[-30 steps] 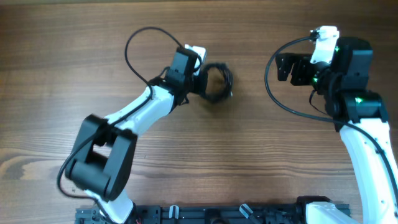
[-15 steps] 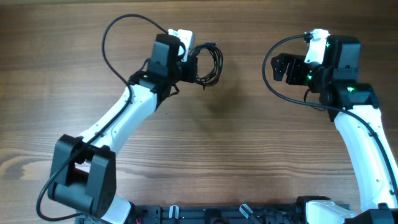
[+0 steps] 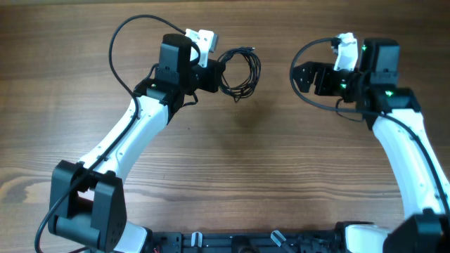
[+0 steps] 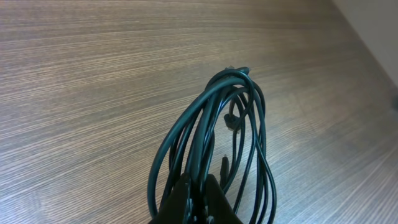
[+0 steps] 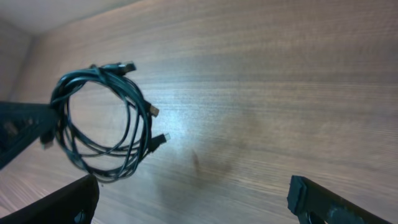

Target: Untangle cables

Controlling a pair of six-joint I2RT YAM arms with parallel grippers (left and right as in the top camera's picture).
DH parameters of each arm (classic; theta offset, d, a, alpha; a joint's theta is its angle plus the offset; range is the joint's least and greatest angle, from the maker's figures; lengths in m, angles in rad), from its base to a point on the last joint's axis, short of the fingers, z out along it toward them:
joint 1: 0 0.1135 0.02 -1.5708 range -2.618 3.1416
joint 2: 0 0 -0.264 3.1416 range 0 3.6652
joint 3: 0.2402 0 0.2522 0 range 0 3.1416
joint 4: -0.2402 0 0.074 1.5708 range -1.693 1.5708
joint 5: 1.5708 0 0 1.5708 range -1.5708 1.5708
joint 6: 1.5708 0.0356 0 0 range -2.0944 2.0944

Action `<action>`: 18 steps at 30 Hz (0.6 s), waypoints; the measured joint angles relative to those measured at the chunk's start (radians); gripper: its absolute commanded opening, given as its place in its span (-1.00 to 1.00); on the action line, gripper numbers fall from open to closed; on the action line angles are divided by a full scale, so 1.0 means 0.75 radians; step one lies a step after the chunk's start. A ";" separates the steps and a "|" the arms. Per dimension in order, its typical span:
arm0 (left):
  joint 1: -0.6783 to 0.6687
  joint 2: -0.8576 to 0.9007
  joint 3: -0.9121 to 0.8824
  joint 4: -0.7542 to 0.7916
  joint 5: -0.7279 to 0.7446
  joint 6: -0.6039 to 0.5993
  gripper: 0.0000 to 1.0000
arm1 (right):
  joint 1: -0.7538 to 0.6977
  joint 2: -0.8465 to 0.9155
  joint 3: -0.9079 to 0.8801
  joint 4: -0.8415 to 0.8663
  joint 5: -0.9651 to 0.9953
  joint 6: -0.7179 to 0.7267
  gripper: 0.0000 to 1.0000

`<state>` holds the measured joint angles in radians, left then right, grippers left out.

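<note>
Upper centre of the overhead frame: cables (image 3: pixel 241 70) form one round coil of several thin black loops. Strands are glossy and cross one another, and small plugs poke out from the rim. Left end effector (image 3: pixel 215 74) is pinched tight on the coil's left edge. The coil sticks out to its right, apparently clear of the desk (image 3: pixel 232 161), with its shadow lying apart below it. Right end effector (image 3: pixel 304 77), upper right, is spread wide with nothing between its fingers. It faces the coil, well apart from it.
</note>
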<state>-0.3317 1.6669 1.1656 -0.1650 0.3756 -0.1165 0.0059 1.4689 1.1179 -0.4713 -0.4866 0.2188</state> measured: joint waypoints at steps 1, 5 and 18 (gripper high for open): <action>0.000 -0.003 0.000 -0.002 0.005 0.000 -0.92 | 0.000 0.021 0.000 0.011 0.001 0.068 1.00; 0.000 -0.028 0.000 -0.004 0.019 0.000 -0.92 | 0.000 0.070 -0.001 0.011 0.032 0.357 0.99; 0.000 -0.051 0.000 -0.018 0.021 0.000 -0.91 | 0.000 0.085 -0.002 -0.132 0.257 0.489 0.99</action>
<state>-0.3317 1.6283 1.1656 -0.1783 0.3916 -0.1165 0.0059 1.5330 1.1168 -0.5705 -0.2939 0.5854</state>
